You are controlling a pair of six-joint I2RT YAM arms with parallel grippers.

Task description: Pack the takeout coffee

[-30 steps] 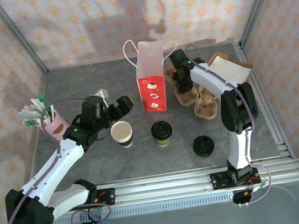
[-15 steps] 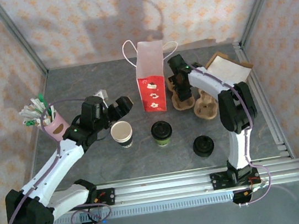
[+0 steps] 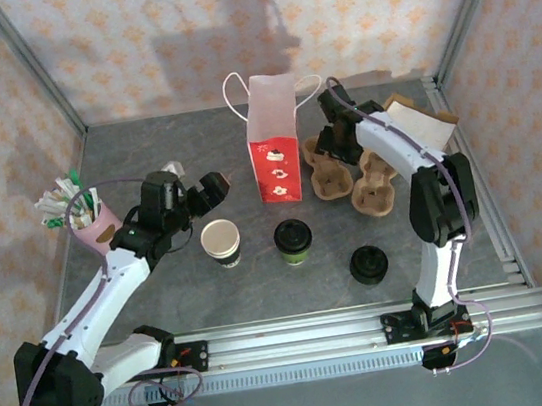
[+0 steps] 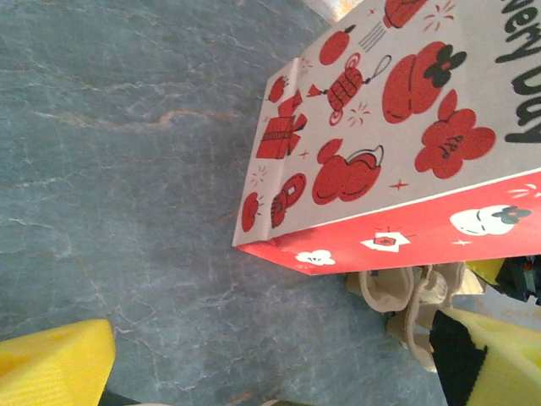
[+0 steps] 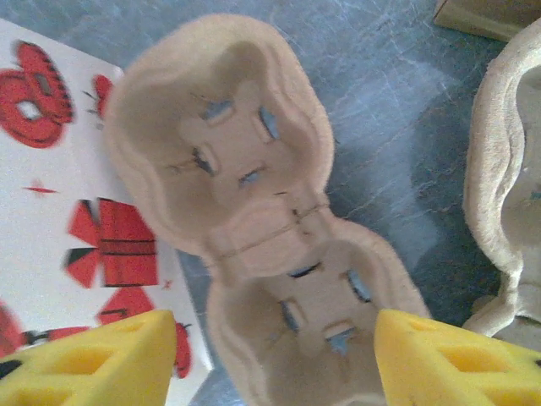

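With jaws apart, the right gripper [image 5: 272, 330] is hovering astride the pulp carrier [image 5: 237, 169] (the left gripper [image 3: 196, 186] is also gaping), so I think it should be pinching one rim only.

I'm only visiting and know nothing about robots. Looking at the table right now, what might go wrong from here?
1. The right gripper hangs with its jaws apart over the pulp cup carrier, which sits right beside the red paper bag. A sideways nudge might tip the bag over.
2. The open left gripper is nearer the lidless cup than the lidded coffee, so it might bump or take the wrong cup.
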